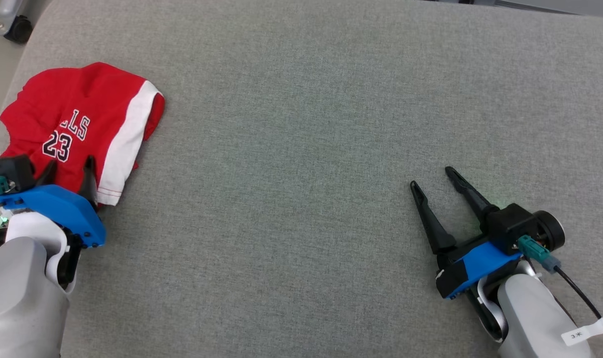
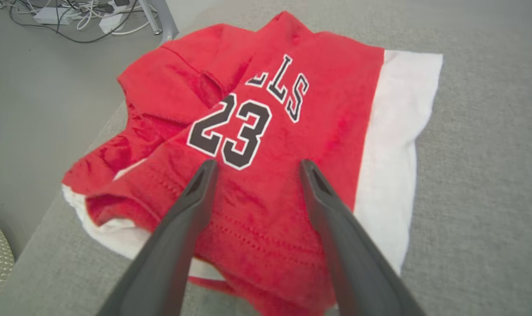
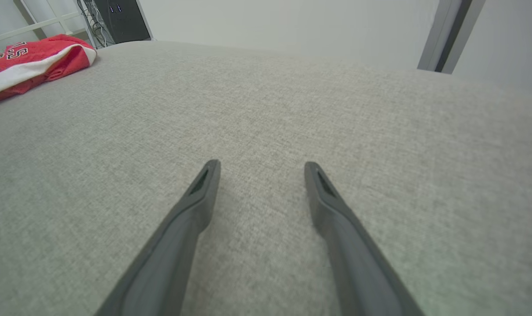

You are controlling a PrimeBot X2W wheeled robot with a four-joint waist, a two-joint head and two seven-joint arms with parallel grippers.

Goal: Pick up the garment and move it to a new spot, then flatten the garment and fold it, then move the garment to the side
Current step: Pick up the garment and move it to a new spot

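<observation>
At the near edge of the head view, the right gripper (image 1: pixel 431 176) sits close over the bare grey cushioned surface (image 1: pixel 306 149), jaws spread wide and empty. A white tag (image 1: pixel 584 333) on its forearm reads "3", followed by a mark too small to make out. Opposite, the left gripper (image 1: pixel 69 163) hangs at the near hem of the garment (image 1: pixel 82 114), jaws likewise wide with nothing clasped between them; whether it touches the cloth cannot be told. The garment, red with a broad white band, lies bunched and partly doubled over at the surface's left edge, well apart from the right gripper. Its print shows the number "23" beneath the letters "LS", preceded by a partly hidden letter, all in black outlined in white. Judged from this layout, no step is complete: pickup appears about to begin, and relocation, flattening, folding and setting aside are all left to do. Beyond the edge, cables (image 2: pixel 73 17) lie on the floor.
</observation>
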